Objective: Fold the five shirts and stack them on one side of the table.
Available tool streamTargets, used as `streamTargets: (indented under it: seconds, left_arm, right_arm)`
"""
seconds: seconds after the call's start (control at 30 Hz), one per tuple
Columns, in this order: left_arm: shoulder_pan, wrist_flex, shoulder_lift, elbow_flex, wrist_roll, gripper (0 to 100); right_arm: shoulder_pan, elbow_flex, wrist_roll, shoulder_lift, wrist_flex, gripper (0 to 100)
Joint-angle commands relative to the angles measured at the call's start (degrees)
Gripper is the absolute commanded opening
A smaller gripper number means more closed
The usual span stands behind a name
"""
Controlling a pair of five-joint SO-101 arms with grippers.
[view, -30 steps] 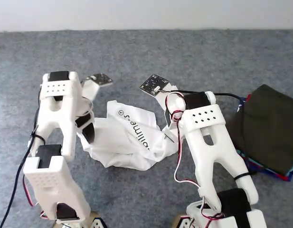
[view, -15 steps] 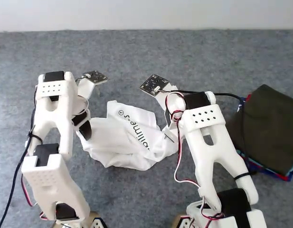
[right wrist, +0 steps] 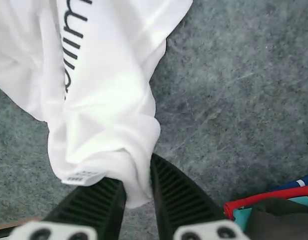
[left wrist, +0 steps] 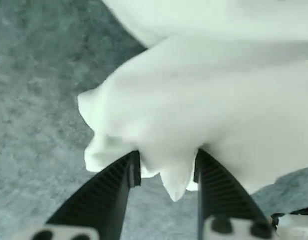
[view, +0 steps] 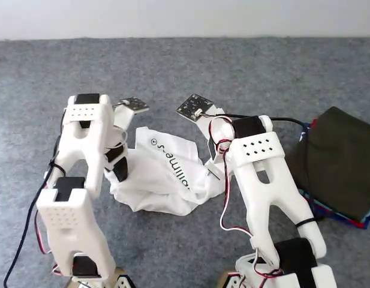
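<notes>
A crumpled white shirt (view: pixel 164 174) with black lettering lies bunched on the grey table between the two arms. In the left wrist view my left gripper (left wrist: pixel 165 172) is part open around a fold of the white shirt (left wrist: pixel 203 100) at its left edge. In the right wrist view my right gripper (right wrist: pixel 139 187) is shut on a bunched edge of the white shirt (right wrist: pixel 99 100), beside a small label. In the high view the left arm (view: pixel 89 150) stands at the shirt's left side and the right arm (view: pixel 256 162) at its right side.
A stack of folded shirts (view: pixel 340 162), dark olive on top with red and blue edges beneath, lies at the table's right side; its corner (right wrist: pixel 273 205) appears near the right gripper. Grey carpet-like table surface (view: pixel 232 72) stretches behind the arms.
The left arm swung left, then back right toward the shirt, moving its left edge slightly inward. The right arm has stayed still.
</notes>
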Motion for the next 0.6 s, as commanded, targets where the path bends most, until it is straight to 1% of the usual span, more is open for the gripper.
streamTargets:
  seconds: [0.0, 0.1, 0.23, 0.57]
  left_arm:
    - [1.1, 0.9, -4.7, -1.8, 0.7, 18]
    - [0.6, 1.6, -5.0, -1.7, 0.7, 18]
    - [1.7, 4.0, -5.5, -2.1, 0.7, 18]
    - [1.9, 3.7, -4.7, -0.7, 0.6, 17]
  right_arm:
    - [0.6, -0.4, -0.2, -0.2, -0.1, 0.9]
    - [0.6, -0.4, -0.2, -0.2, -0.1, 0.9]
    - [0.6, -0.4, -0.2, -0.2, -0.5, 0.9]
    - [0.6, -0.4, -0.2, -0.1, -0.4, 0.9]
